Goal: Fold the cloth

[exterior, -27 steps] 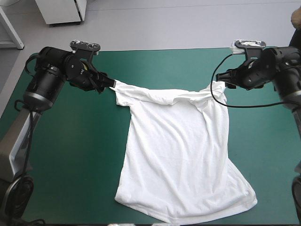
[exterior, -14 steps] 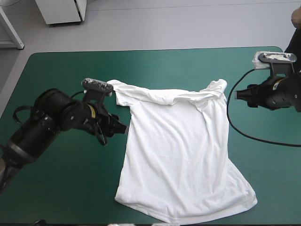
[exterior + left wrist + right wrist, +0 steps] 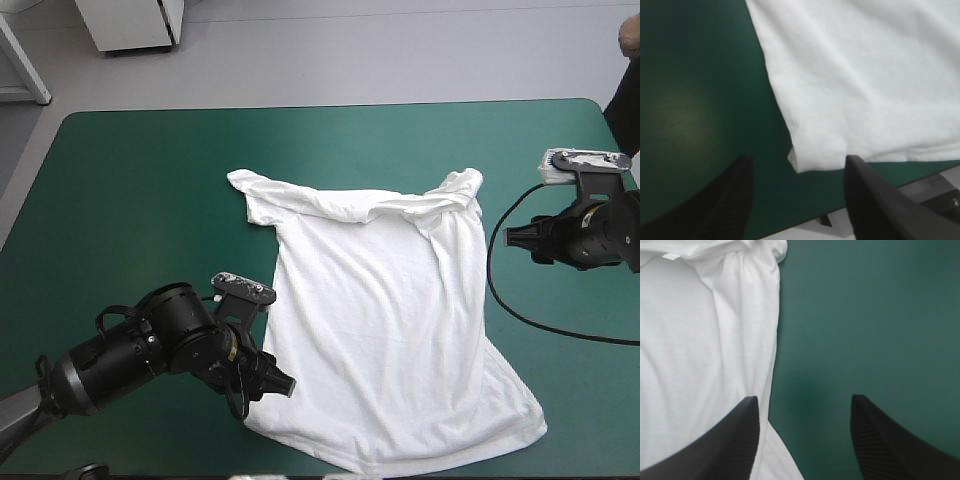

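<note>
The white T-shirt (image 3: 380, 320) lies spread flat on the teal-green cover, collar toward the far edge and hem toward the near edge. My left gripper (image 3: 285, 385) stands open, low at the hem's left corner. In the left wrist view that corner (image 3: 805, 157) sits just ahead of the left gripper (image 3: 799, 161), between its black fingers, with nothing held. My right gripper (image 3: 512, 238) is open and apart from the shirt, off its right side below the sleeve. In the right wrist view the shirt's side edge (image 3: 765, 365) runs by one finger of the right gripper (image 3: 804, 400).
The table's near edge passes close behind the hem, seen in the left wrist view as a thin teal-green strip (image 3: 935, 167). Wide bands of teal-green cover (image 3: 130, 200) flank the shirt on both sides.
Both grippers let go of the shirt's shoulders. The left arm swung toward the near edge, down to the hem's left corner. The right arm drew back to the right and slightly nearer.
</note>
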Controlling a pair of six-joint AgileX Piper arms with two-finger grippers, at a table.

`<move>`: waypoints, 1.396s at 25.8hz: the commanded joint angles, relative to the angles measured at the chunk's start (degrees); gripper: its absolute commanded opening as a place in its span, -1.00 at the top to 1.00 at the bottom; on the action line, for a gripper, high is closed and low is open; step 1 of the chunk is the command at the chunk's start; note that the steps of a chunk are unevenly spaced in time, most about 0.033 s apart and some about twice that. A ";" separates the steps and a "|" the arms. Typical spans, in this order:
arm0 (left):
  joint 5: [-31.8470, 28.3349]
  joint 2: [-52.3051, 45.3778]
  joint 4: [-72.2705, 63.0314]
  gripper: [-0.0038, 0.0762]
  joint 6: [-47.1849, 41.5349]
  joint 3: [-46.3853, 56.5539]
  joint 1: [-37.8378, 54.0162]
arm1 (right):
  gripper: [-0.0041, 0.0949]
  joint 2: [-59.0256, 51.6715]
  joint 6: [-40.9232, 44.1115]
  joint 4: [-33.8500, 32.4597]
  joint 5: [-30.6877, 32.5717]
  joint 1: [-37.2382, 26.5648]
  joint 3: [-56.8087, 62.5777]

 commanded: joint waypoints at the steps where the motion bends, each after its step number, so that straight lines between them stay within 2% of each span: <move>1: 2.71 -1.05 -0.67 -0.08 -2.12 1.08 -0.70 | -0.12 -1.52 0.00 -0.89 -2.37 0.02 -1.25; 7: -0.04 -0.71 -2.43 -0.08 -3.28 6.73 -0.70 | -0.11 -1.52 0.00 -0.89 -2.79 0.02 -1.25; 12: -5.49 0.72 -4.15 -0.08 -3.60 11.13 -0.70 | -0.05 -1.52 0.00 -0.77 -2.92 0.02 -1.25; 22: -15.16 8.21 -5.04 -0.08 -2.12 14.33 -0.70 | 0.01 -1.52 0.13 -1.02 -3.05 0.02 -1.25; 25: -16.29 10.91 -5.33 -0.07 -2.12 15.50 -0.70 | 0.02 -1.52 0.13 -1.02 -3.05 0.02 -1.25; 26: -16.73 12.35 -5.89 0.04 -1.50 15.56 -0.70 | 0.02 -1.52 0.13 -1.13 -2.83 0.02 -1.25; 27: -17.66 12.72 -6.91 0.23 -0.76 15.62 -0.70 | 0.02 -1.52 0.13 -1.26 -2.38 0.02 -1.25; 28: -18.89 12.72 -7.17 0.48 -0.40 15.81 -0.70 | 0.02 -1.52 0.13 -1.16 -1.82 0.02 -1.25; 29: -20.10 12.61 -7.57 0.89 -0.40 15.99 -0.70 | 0.02 -1.52 0.13 -1.29 -0.11 0.02 -1.25; 32: -20.26 12.61 -7.38 0.93 -0.40 15.99 -0.70 | 0.02 -2.43 0.13 -0.16 0.43 0.02 0.04; 36: -20.26 12.61 -7.38 0.93 -0.40 15.99 -0.70 | 0.01 -6.48 -1.43 3.95 0.43 0.02 9.11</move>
